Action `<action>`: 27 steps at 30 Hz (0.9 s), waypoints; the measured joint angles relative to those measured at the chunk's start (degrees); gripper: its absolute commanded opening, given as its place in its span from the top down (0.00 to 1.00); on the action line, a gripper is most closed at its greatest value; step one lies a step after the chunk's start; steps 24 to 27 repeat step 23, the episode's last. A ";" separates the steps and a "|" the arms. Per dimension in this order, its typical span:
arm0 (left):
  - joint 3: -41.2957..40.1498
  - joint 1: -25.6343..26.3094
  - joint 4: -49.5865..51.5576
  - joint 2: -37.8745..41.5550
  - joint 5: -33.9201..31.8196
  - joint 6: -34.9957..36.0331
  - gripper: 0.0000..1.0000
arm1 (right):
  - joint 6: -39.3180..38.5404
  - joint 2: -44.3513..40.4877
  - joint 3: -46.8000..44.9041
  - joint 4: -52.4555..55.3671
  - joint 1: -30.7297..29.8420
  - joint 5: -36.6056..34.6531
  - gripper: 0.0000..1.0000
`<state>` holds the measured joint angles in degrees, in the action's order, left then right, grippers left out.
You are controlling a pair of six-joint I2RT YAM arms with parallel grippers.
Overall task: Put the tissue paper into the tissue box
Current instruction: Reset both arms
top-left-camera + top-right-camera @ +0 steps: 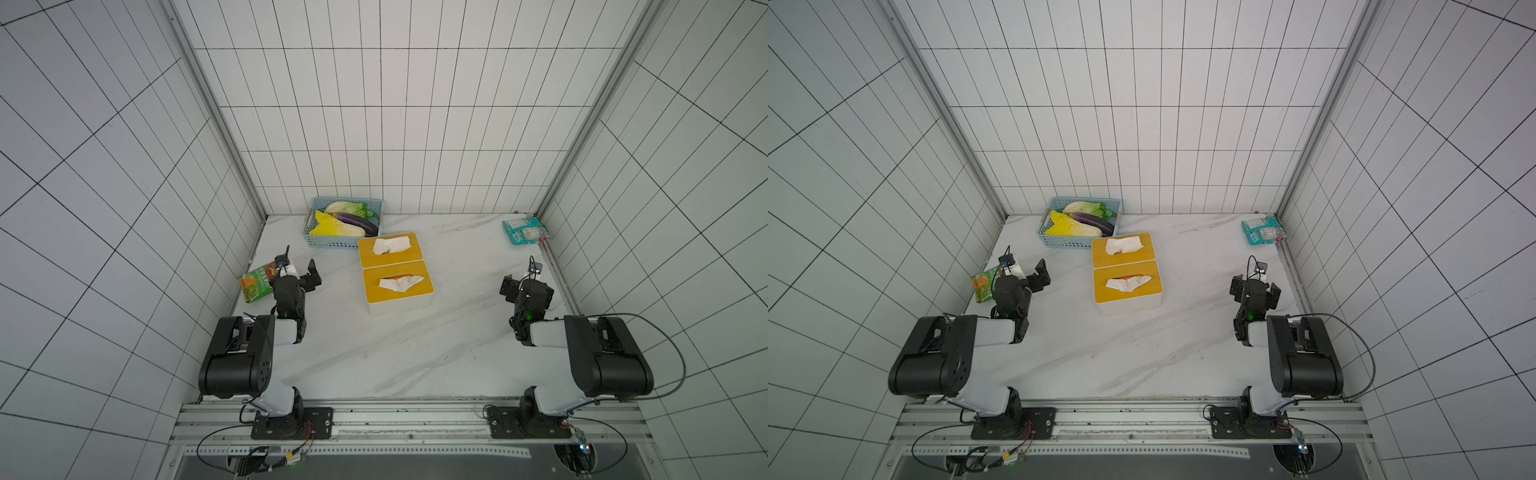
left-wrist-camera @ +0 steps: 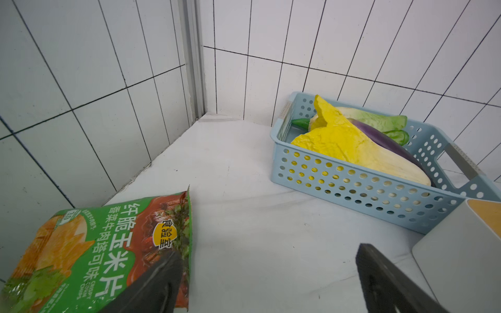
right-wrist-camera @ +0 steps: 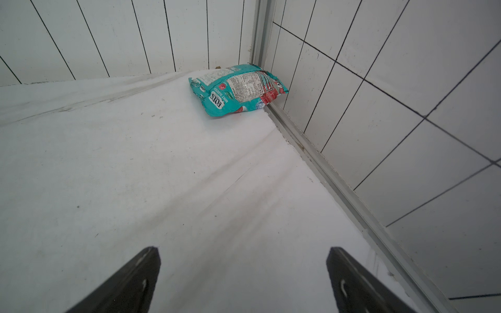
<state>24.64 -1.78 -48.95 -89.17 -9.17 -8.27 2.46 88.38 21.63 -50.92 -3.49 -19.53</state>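
Two white-walled boxes with flat yellow-orange lids sit long side to long side around the middle of the table, closer to its far edge: the near tissue box (image 1: 372,291) and the far tissue box (image 1: 366,255), touching or almost so. A crumpled white tissue paper (image 1: 401,283) lies across the near lid's slot, partly out. A second tissue (image 1: 390,245) lies likewise on the far lid.

A pale blue perforated basket (image 1: 332,241) stands at the back of the marbled tabletop (image 1: 415,353), near the tiled wall (image 1: 395,124). In it lie a yellow cabbage (image 1: 328,224), a green cabbage (image 1: 345,206) and a purple eggplant (image 1: 358,222). A green chips bag (image 1: 253,286) lies flat at the tabletop's left edge. A teal bag (image 1: 525,230) lies in the far right corner, one end against the side wall.
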 measured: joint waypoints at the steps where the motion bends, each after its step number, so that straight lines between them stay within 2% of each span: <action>1: 0.26 0.33 0.52 0.00 -0.02 0.28 0.02 | 0.13 0.00 0.02 0.22 0.11 0.26 0.01; 8: 0.37 0.90 4.15 0.00 -0.13 1.05 0.02 | 0.33 0.00 0.02 0.42 0.15 0.70 0.01; 27: 0.37 0.90 5.31 0.00 -0.22 1.27 0.02 | 0.39 0.00 0.02 0.66 0.15 0.74 0.01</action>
